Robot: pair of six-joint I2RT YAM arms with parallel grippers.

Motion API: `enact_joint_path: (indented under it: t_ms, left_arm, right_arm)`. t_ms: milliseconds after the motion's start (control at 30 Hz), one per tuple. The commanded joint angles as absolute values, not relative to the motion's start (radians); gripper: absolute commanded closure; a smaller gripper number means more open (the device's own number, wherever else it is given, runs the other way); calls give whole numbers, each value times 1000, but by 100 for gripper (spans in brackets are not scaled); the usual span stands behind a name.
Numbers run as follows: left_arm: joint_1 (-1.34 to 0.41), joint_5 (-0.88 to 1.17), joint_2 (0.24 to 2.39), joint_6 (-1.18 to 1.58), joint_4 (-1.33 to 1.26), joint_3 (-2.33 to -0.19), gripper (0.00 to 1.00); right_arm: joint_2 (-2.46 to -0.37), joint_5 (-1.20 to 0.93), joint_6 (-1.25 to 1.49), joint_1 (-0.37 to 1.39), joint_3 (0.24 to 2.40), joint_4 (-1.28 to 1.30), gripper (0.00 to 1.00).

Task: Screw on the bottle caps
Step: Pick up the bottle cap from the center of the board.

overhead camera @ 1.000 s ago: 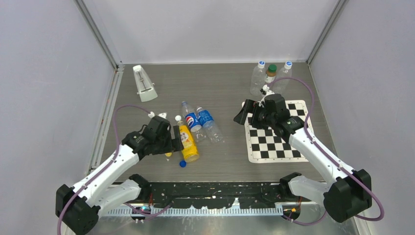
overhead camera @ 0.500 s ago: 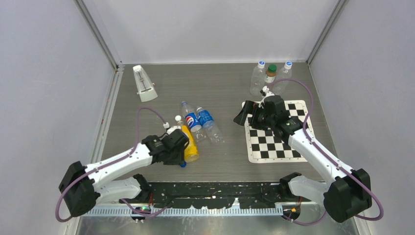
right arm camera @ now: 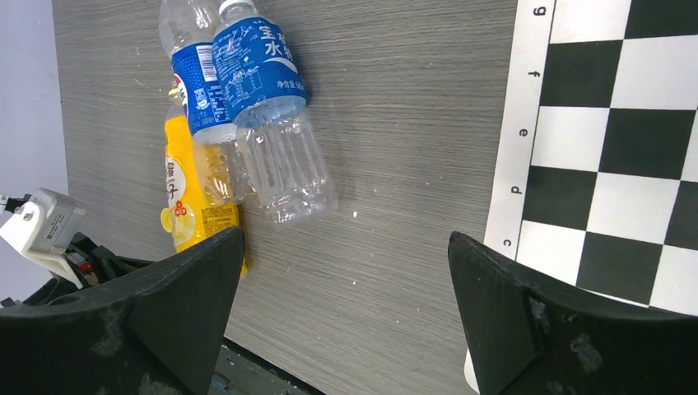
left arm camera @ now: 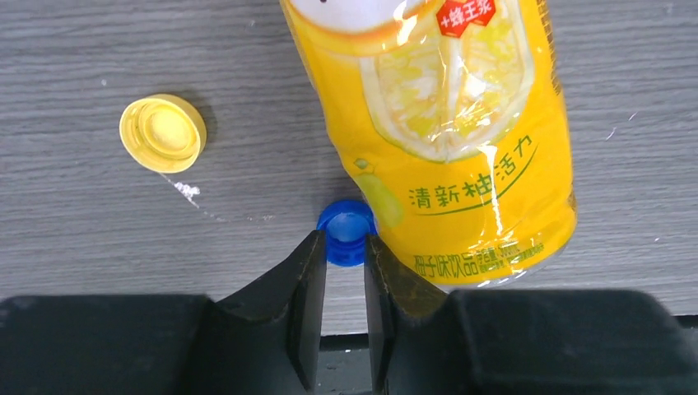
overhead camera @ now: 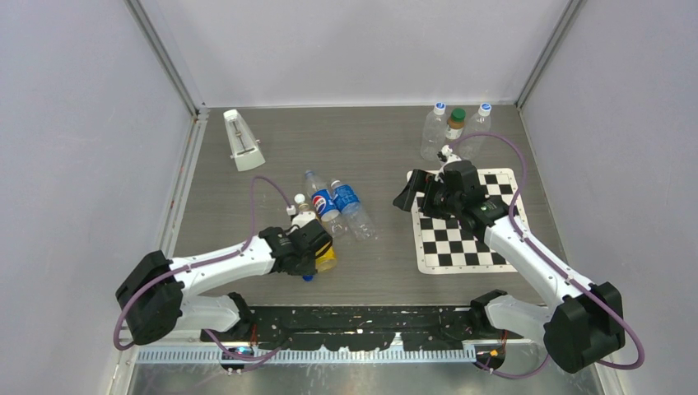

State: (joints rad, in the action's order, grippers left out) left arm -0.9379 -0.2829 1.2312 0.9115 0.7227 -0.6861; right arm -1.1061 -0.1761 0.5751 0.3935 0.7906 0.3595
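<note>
The blue cap [left arm camera: 346, 233] lies open side up on the table against the base of the lying yellow bottle [left arm camera: 444, 123]. My left gripper [left arm camera: 346, 240] has its two fingertips part open at the cap's near side, not yet gripping it. The yellow cap [left arm camera: 162, 132] lies apart to the left, open side up. In the top view the left gripper [overhead camera: 311, 262] is at the yellow bottle's [overhead camera: 323, 247] near end, with the blue cap [overhead camera: 307, 277] just showing below it. A small white cap [overhead camera: 300, 198] sits by that bottle's far end. My right gripper [right arm camera: 346, 247] hangs open and empty beside the chessboard.
A Pepsi bottle [overhead camera: 323, 202] and a blue-labelled water bottle [overhead camera: 352, 207] lie next to the yellow one. Three upright bottles [overhead camera: 455, 125] stand at the back right, one with a dark green cap. The chessboard mat [overhead camera: 465, 234] lies right; a white metronome [overhead camera: 244, 140] stands back left.
My left arm has swung right and toward the near edge, to the yellow bottle's base, and its jaws have narrowed to a small gap at the blue cap. The right arm has stayed put.
</note>
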Motion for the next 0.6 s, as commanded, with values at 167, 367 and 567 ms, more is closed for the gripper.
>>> enact_joint_path:
  t_ms: [167, 367, 567]
  left_arm:
    - [-939, -305, 1308, 939, 653, -692, 80]
    - [-939, -309, 1320, 945, 669, -690, 81]
    - [-929, -317, 1312, 945, 682, -680, 81]
  right_arm:
    - [-1054, -136, 560, 399, 787, 355, 0]
    - [-1046, -134, 563, 399, 778, 351, 0]
    - [-1062, -146, 571, 398, 775, 332, 0]
